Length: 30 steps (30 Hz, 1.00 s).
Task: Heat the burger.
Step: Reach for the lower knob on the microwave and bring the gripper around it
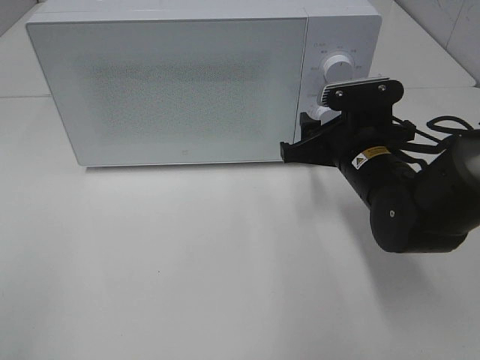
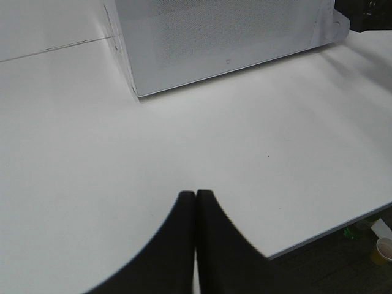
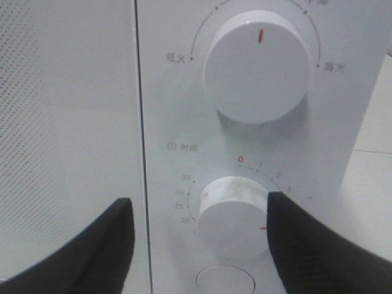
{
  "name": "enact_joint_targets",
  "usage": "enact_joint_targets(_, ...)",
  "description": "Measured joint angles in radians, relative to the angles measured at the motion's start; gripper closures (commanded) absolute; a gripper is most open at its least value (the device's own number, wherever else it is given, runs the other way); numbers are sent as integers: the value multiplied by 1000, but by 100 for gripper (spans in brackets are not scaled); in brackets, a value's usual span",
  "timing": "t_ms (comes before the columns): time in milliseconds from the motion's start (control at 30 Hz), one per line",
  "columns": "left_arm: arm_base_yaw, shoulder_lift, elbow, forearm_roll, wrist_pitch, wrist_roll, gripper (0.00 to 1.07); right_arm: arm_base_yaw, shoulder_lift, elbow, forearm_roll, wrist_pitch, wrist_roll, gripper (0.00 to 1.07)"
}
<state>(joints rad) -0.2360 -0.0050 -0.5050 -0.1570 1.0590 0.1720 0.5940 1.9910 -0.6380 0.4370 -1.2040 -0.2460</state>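
Observation:
The burger is out of view. The white microwave [image 1: 180,82] stands at the back of the table with its door shut; it also shows in the left wrist view [image 2: 226,37]. My right gripper [image 1: 300,139] is open at the control panel, its fingers on either side of the lower timer knob [image 3: 229,214]. The right finger [image 3: 306,245] is at the knob's edge and the left finger stands apart from it. The knob's red mark points sideways, away from 0. The upper power knob [image 3: 257,67] is free. My left gripper [image 2: 196,202] is shut and empty over the table.
The white table [image 1: 187,262] lies in front of the microwave. Its front edge [image 2: 331,236] shows in the left wrist view, with a paper cup [image 2: 384,250] on the floor beyond. A round button [image 3: 225,282] sits under the timer knob.

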Motion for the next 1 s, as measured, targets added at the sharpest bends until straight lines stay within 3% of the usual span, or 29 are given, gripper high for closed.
enact_joint_targets(533,0,0,0,0,0,0,106,-55,1,-11,-4,-2,-30,47)
enact_joint_targets(767,0,0,0,0,0,0,106,-63,3,-11,-113,-3,-6,47)
enact_joint_targets(1000,0,0,0,0,0,0,106,-64,3,-11,-77,-3,-2,47)
